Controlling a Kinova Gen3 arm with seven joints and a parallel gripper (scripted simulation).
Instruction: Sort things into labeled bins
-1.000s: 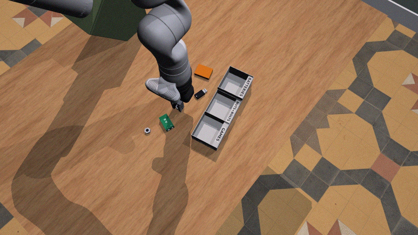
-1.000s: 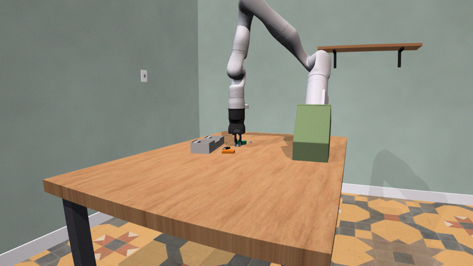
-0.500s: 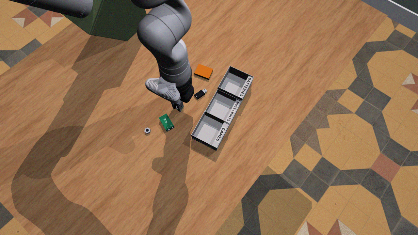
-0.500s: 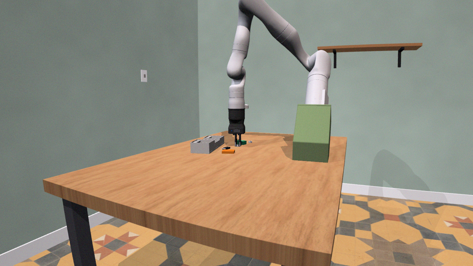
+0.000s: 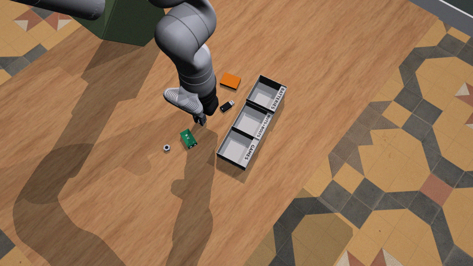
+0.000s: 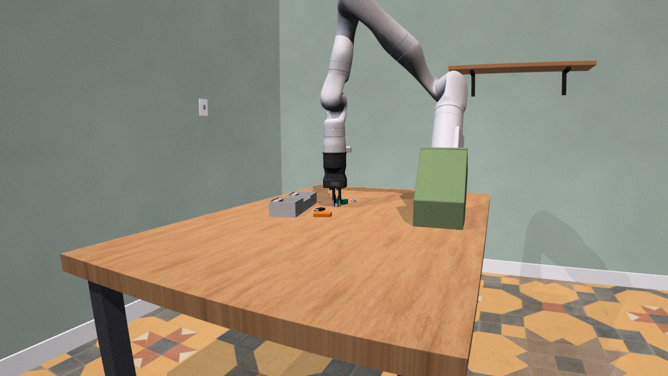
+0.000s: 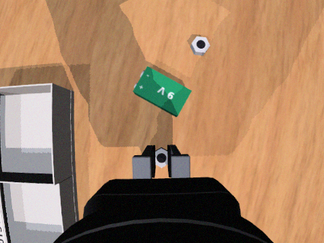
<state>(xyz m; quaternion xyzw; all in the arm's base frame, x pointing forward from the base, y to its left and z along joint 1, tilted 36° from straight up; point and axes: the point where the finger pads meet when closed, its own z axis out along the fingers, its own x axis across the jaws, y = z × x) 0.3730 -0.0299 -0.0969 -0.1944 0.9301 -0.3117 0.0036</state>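
My gripper (image 7: 161,156) is low at the table top and shut on a small grey hex nut (image 7: 161,156); it also shows in the overhead view (image 5: 201,120) and the side view (image 6: 336,200). A green 9 V battery (image 7: 162,91) (image 5: 188,138) lies just beyond my fingers. A second hex nut (image 7: 200,45) (image 5: 167,147) lies further out on the wood. A black USB stick (image 5: 227,106) and an orange flat box (image 5: 230,80) lie near the bins. Three grey bins stand in a row: BATTERIES (image 5: 266,92), NUTS+BOLTS (image 5: 251,120) and GAMES (image 5: 235,148), all empty.
A tall green block (image 6: 440,188) stands at the arm's base (image 5: 129,21). The bin row (image 6: 291,203) sits to my left in the wrist view (image 7: 34,162). A wall shelf (image 6: 521,67) hangs behind the arm.
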